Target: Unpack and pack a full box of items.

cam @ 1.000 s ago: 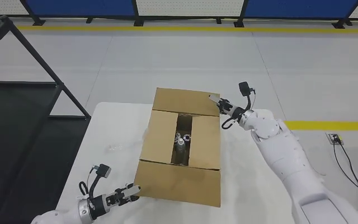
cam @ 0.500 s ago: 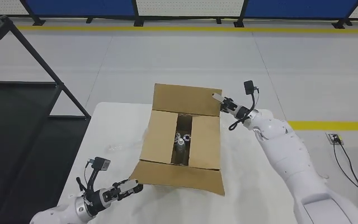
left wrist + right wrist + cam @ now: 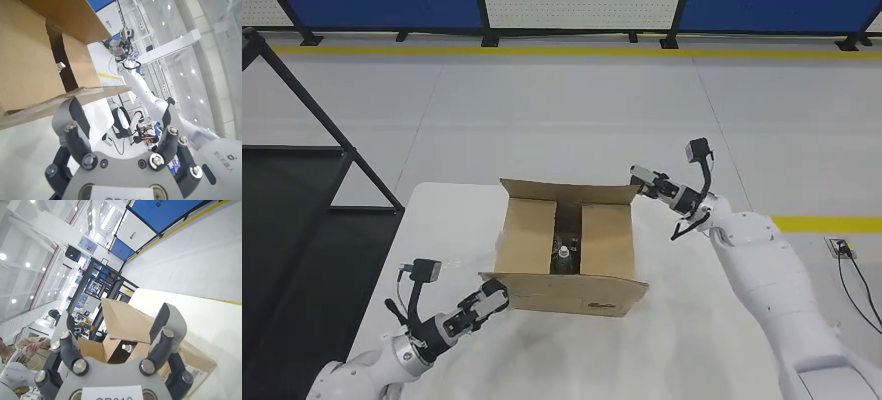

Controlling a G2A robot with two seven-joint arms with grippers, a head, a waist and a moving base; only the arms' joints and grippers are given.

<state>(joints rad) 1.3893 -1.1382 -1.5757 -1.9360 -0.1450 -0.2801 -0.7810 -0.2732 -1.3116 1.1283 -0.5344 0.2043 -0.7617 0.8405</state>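
Observation:
A brown cardboard box [image 3: 567,240] stands in the middle of the white table [image 3: 442,220]. Its two inner flaps lie flat with a gap between them, where white-capped bottles [image 3: 562,255] [image 3: 60,66] [image 3: 127,347] show. The near flap [image 3: 567,292] [image 3: 56,106] is tilted up, and my left gripper [image 3: 492,297] [image 3: 122,108] is open at its left corner with one finger [image 3: 77,113] under its edge. The far flap [image 3: 567,190] [image 3: 122,321] stands almost upright. My right gripper [image 3: 640,180] [image 3: 115,317] is open at its right corner, one pad [image 3: 160,321] against the flap.
A black metal frame [image 3: 302,120] stands on the floor left of the table. Bare tabletop lies left and right of the box [image 3: 682,320]. The table's left edge runs close to my left arm [image 3: 392,355].
Both outer flaps have swung up from lying spread outward. My left gripper rose toward the box under the near flap. My right gripper moved up and back with the far flap.

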